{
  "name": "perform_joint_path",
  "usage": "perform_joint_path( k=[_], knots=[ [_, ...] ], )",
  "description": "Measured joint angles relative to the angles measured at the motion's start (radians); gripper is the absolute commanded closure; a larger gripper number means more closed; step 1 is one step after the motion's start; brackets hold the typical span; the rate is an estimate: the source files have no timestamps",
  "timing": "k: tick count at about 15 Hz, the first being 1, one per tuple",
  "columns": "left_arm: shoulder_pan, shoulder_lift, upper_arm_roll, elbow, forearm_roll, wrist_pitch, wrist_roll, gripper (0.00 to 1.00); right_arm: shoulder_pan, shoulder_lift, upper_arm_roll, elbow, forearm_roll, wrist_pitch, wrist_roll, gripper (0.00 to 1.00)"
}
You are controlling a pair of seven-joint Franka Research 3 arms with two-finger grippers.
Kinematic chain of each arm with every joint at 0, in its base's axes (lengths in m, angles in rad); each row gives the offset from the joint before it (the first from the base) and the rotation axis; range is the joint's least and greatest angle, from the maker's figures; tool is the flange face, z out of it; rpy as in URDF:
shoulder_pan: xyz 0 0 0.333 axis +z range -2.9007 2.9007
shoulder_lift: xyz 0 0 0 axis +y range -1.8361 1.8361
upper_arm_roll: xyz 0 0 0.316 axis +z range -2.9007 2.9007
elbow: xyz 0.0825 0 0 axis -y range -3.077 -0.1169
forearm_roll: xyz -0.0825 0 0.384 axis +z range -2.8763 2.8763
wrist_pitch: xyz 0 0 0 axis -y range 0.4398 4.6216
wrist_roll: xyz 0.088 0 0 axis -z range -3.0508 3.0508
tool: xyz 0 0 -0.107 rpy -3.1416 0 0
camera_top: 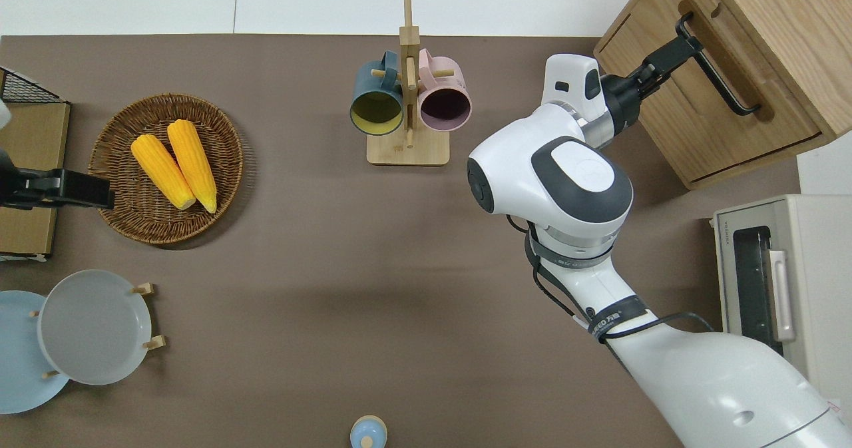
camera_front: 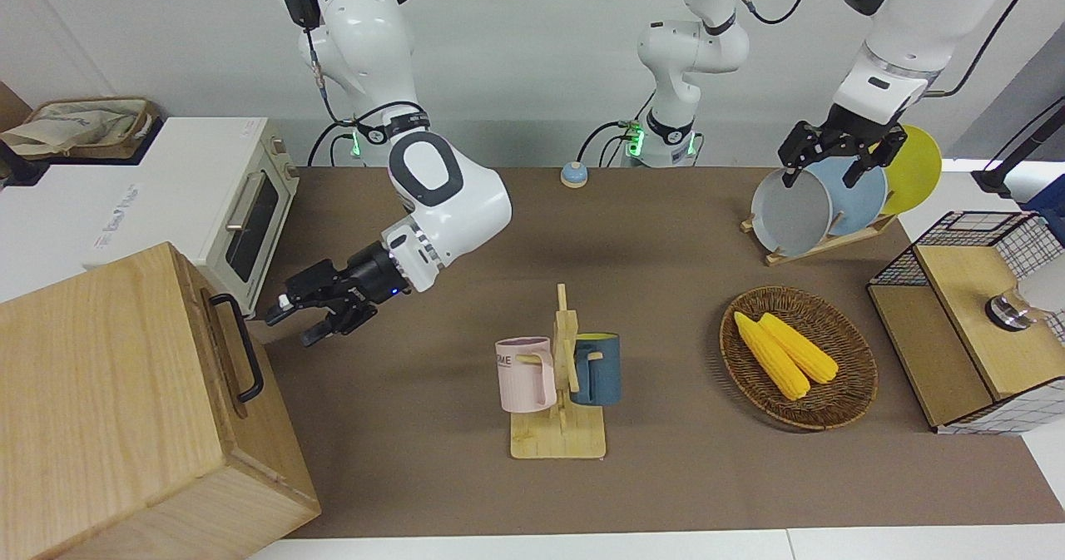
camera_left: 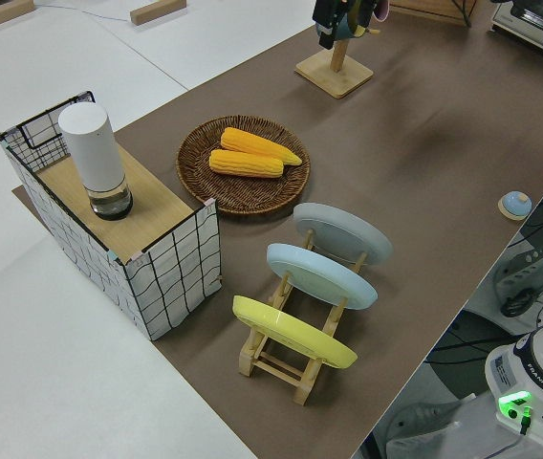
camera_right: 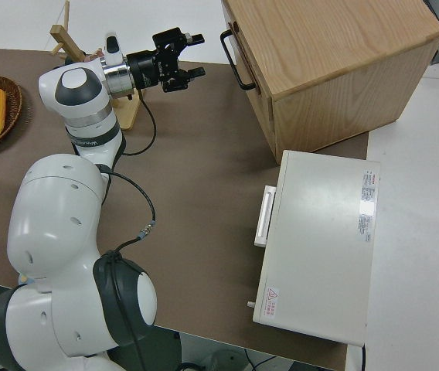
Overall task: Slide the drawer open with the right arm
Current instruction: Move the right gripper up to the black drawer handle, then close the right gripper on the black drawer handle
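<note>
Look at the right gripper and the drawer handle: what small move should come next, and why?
Probably a short advance toward the handle. The right gripper is open, level with the handle and pointing at it, but a gap remains between fingertips and bar in the front and right side views. The drawer looks shut, so the handle must be gripped before any pull. The left arm is parked.
</note>
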Motion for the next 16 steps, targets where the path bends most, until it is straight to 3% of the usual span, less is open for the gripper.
perform_joint_path(
  k=[6, 12, 16],
  knots=[
    [0.0, 0.0, 0.0, 0.0, 0.0, 0.0, 0.0, 0.0, -0.067, 0.015, -0.003, -0.001, -0.1, 0.064, 0.038, 0.015],
    [0.0, 0.0, 0.0, 0.0, 0.0, 0.0, 0.0, 0.0, -0.07, 0.057, -0.01, -0.006, -0.21, 0.073, 0.085, 0.023],
    [0.0, 0.0, 0.0, 0.0, 0.0, 0.0, 0.0, 0.0, -0.07, 0.066, -0.03, -0.007, -0.26, 0.073, 0.086, 0.19]
  ],
)
